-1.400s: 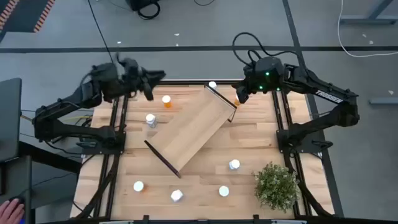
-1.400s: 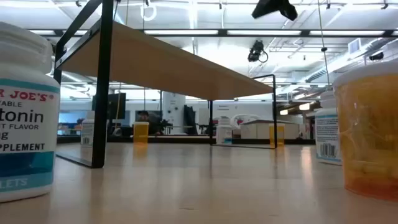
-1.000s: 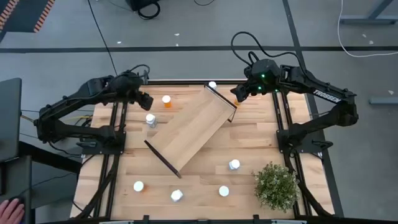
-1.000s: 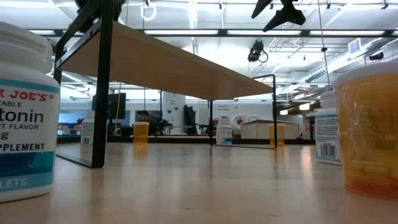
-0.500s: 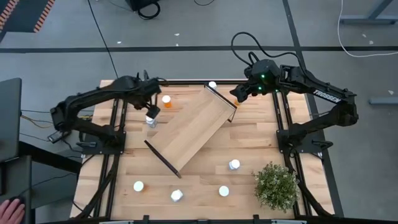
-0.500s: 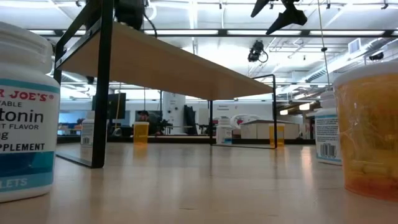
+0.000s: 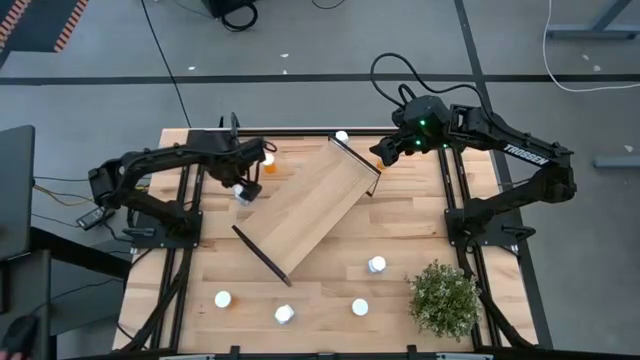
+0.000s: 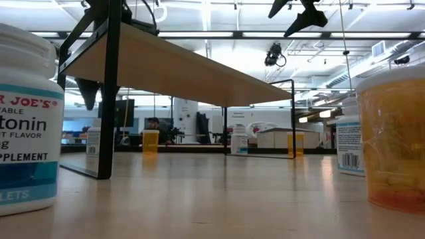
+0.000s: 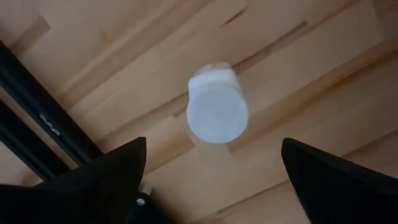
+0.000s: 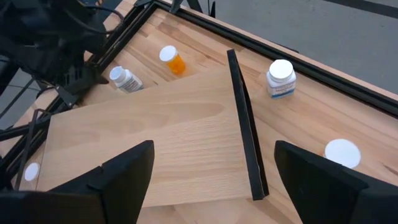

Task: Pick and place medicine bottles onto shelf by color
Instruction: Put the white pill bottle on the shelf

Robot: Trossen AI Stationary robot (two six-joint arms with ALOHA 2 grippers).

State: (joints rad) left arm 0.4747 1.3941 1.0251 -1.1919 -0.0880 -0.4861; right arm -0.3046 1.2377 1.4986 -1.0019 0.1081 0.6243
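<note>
Near bottles: four white-capped bottles [image 7: 285,314] stand across the near part of the table [image 7: 330,245], beside a small plant [image 7: 444,297] at near right.
Shelf: the long wooden board [image 7: 305,208] lies diagonally mid-table, nothing on it.
Left gripper [image 7: 242,186]: fingers spread wide, empty, directly above a white bottle [image 9: 217,111] just left of the shelf.
Orange bottle [image 10: 173,60]: stands just beyond it, far left.
Right gripper [image 7: 385,152]: fingers spread wide, empty, above the shelf's far right end, near another white bottle [image 10: 281,78].
</note>
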